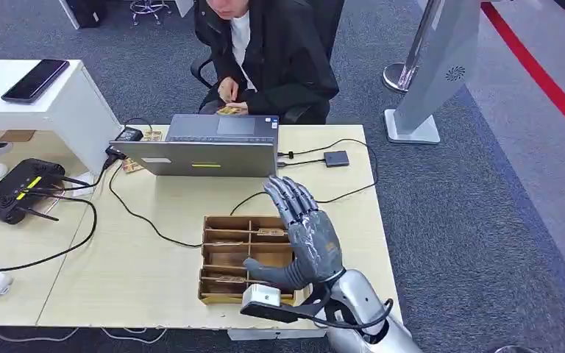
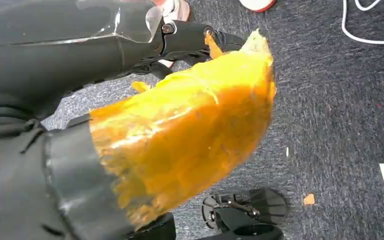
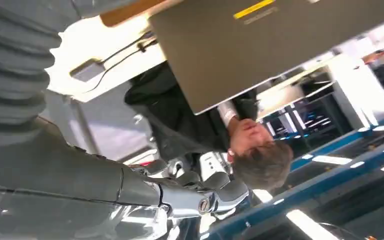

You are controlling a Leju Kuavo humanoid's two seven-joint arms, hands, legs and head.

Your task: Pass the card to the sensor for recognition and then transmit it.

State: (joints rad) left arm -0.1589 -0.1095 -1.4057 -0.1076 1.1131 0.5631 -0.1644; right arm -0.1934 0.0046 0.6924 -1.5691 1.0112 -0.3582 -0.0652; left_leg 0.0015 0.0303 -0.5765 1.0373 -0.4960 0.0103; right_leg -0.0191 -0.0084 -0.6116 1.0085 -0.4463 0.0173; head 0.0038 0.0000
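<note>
Silver and jointed, the right arm is seen rising from the lower edge of the head view, ending in the right robot hand (image 1: 305, 239), whose dark metallic fingers are spread and extended upward with the thick thumb stuck out to the side; nothing is held in it. It is raised over the right part of a brown compartmented tray (image 1: 224, 257), a shallow rectangular box divided by thin partitions into several cells. Small flat cards (image 1: 228, 279) are seen lying in some of these cells; their faces are too small to read. The tray rests on the pale wood-grain desk (image 1: 147, 272). Behind the tray a grey laptop (image 1: 206, 151) stands open with its smooth lid turned to the camera, and thin black cables are looped across the desk to a small dark rectangular device (image 1: 336, 158). A black router with antennas (image 1: 18, 193) lies at the left, beside a white box-shaped stand on which a black phone (image 1: 35, 79) is laid. A person in a dark jacket (image 1: 268, 55) is seated behind the laptop.

In the left wrist view, the left robot hand (image 2: 180, 135) is wrapped in a glossy, wrinkled orange covering above dark carpet; whether its fingers are curled or apart cannot be told.
</note>
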